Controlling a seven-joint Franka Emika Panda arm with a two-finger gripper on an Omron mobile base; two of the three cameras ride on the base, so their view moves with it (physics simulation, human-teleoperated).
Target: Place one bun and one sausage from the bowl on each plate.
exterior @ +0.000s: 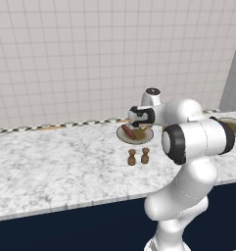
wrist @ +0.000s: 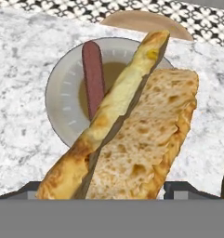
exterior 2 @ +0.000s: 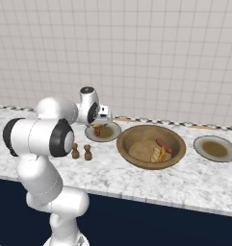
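Claw (wrist: 111, 188) jaws stand wide apart, its two small dark finger tips (wrist: 32, 189) at either lower corner of the hand view, and between them sits a long golden-brown split bun (wrist: 132, 125), a toasted flat crumb face on one half and a glossy crust on the other. Whether the tips truly press the bun or only flank it cannot be told; it fills the gap between them, and nothing shows it resting on anything below.

Directly beneath the claw, past the bun, lies a small round plate with a pale grey rim and brown centre (wrist: 62, 100) on the white marbled stone counter (wrist: 20, 56). A reddish-brown sausage (wrist: 93, 76) lies across that plate, just beside the bun's crust edge as seen from the hand.

From the base views the white arm reaches forward with its elbow bent high, the hand (exterior 2: 100, 117) turned downward over this near plate (exterior 2: 108, 132). Two small brown wooden shakers (exterior 2: 82, 152) stand together on the counter, on the robot's side of the claw. To the claw's right sits the large round tan wooden bowl (exterior 2: 151, 146), holding another bun (exterior 2: 142, 151) and a sausage (exterior 2: 163, 145). Farther right, beyond the bowl, lies the second grey-rimmed plate (exterior 2: 216, 149).
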